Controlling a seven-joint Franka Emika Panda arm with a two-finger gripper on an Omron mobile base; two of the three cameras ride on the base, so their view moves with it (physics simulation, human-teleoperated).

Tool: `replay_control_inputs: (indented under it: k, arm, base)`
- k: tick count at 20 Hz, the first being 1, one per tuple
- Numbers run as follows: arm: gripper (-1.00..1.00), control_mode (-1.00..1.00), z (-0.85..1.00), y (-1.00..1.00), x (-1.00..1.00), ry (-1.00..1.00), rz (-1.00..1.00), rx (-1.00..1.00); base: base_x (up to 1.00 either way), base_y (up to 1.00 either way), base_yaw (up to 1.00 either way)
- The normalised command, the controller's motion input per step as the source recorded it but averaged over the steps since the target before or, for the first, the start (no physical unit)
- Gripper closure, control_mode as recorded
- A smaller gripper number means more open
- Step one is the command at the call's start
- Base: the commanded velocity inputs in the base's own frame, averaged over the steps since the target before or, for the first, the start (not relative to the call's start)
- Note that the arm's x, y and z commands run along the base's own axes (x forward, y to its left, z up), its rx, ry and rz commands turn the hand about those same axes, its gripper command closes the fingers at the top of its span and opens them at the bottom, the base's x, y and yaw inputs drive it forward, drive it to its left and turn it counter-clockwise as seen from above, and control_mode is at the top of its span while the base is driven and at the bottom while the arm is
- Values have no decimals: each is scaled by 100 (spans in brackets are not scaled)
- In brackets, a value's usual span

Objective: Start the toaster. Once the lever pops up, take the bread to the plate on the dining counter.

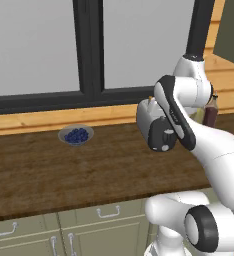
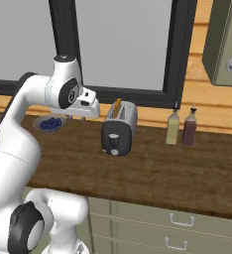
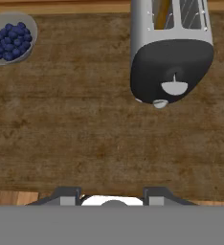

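A silver toaster with a dark front stands on the dark wood worktop. The bread, a tan-yellow slice, stands up out of its slot. The lever sits on the toaster's front, above a small knob. My gripper hangs above the worktop, to the left of the toaster and apart from it, pointing down. In the hand view the gripper is open, with nothing between its fingertips. The plate and the dining counter are out of view.
A small grey bowl of blueberries sits at the back left of the worktop, and it appears in the hand view too. Two bottles stand right of the toaster by the wall. Olive-grey drawers run below the worktop.
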Motion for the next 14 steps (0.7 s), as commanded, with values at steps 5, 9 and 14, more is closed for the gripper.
replay_control_inputs:
  k: [5, 9, 14]
  arm:
    - [-100, -100, -13, -23, -10, 0, 0, 4]
    - [-100, -100, -29, -82, 0, 0, 4, 6]
    - [-100, -100, -14, -60, 5, 0, 4, 0]
  base:
    - [0, 0, 0]
    - [0, 0, 0]
    - [0, 0, 0]
